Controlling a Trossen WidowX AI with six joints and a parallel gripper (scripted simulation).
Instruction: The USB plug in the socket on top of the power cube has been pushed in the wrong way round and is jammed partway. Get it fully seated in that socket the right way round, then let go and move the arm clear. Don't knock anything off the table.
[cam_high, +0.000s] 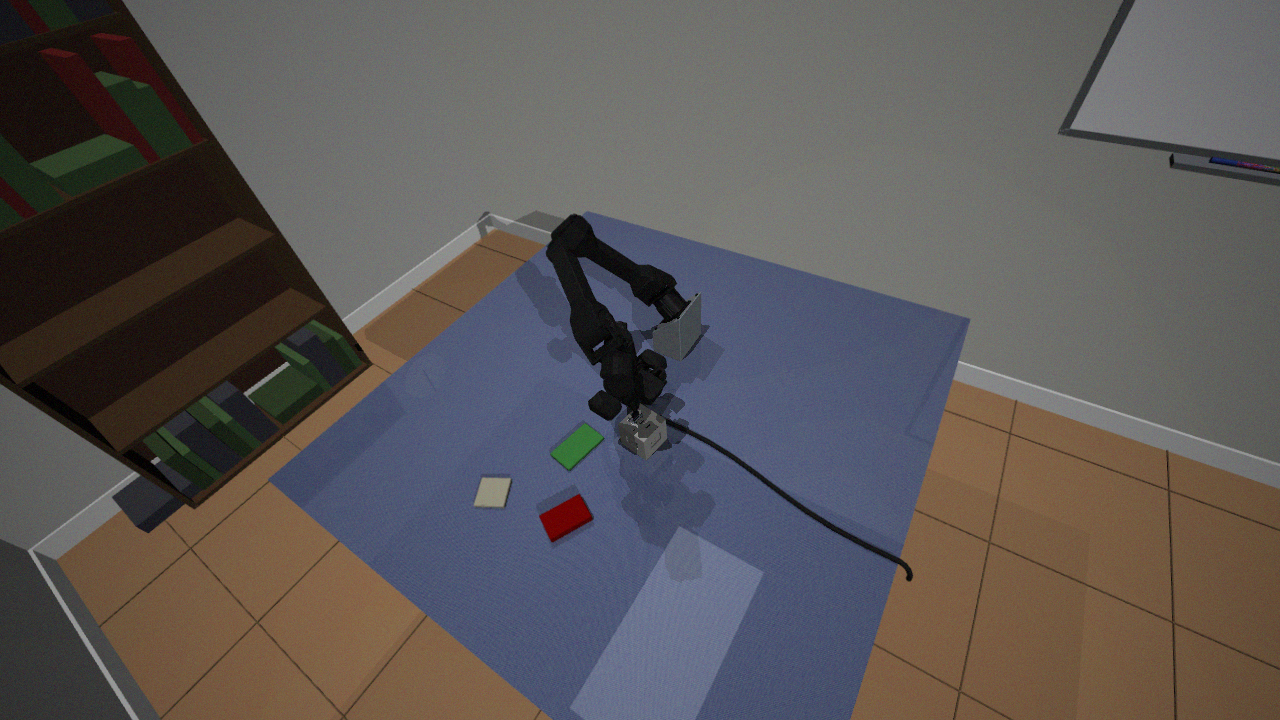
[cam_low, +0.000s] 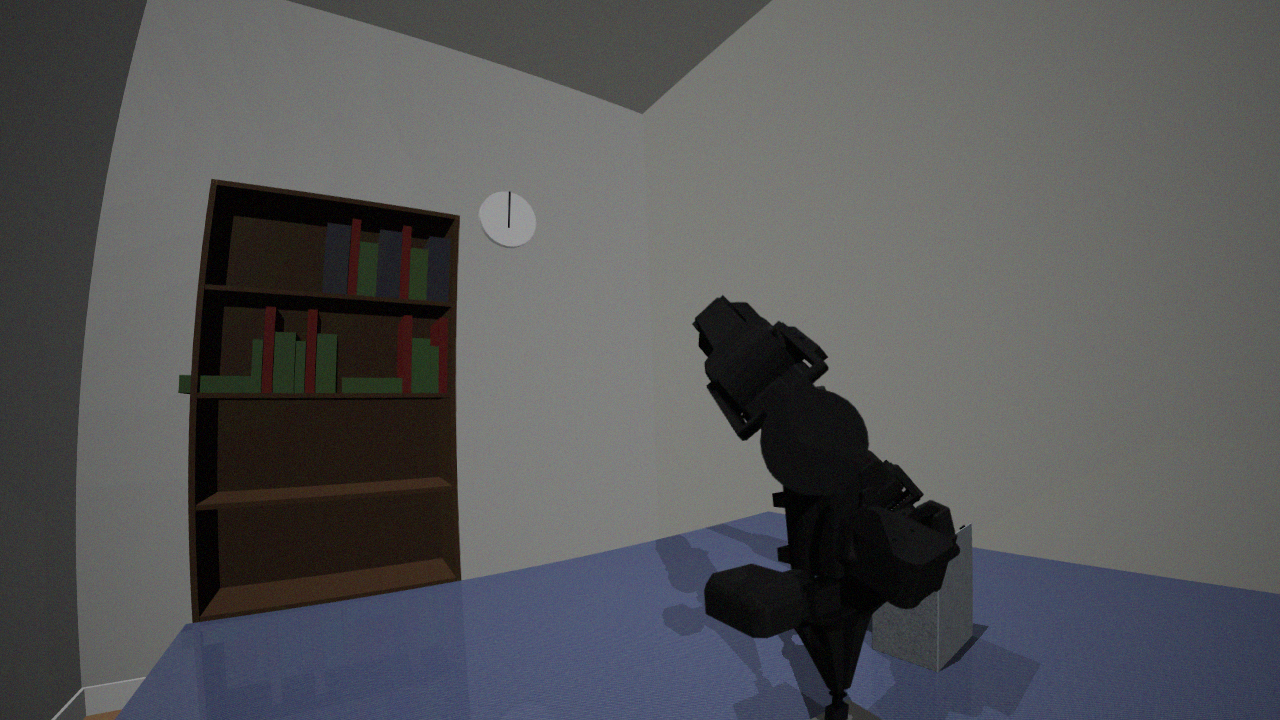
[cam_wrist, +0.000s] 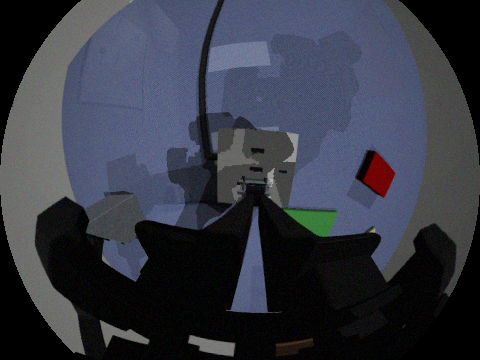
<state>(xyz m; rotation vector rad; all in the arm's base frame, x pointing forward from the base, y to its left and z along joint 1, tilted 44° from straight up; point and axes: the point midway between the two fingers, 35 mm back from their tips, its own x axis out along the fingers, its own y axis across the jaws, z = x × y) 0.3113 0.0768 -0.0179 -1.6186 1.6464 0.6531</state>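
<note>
The power cube is a small pale grey block on the blue table, with dark slots in its top. My gripper is shut on the USB plug, right over the cube's top. The plug shows as a small dark body between the fingertips, with a greyish edge. How deep it sits in the socket and which way round it is are hidden by the fingertips and too small to tell.
A black cable runs from the cube over the table edge. A green block, a red block and a cream block lie nearby. A grey box stands behind the gripper.
</note>
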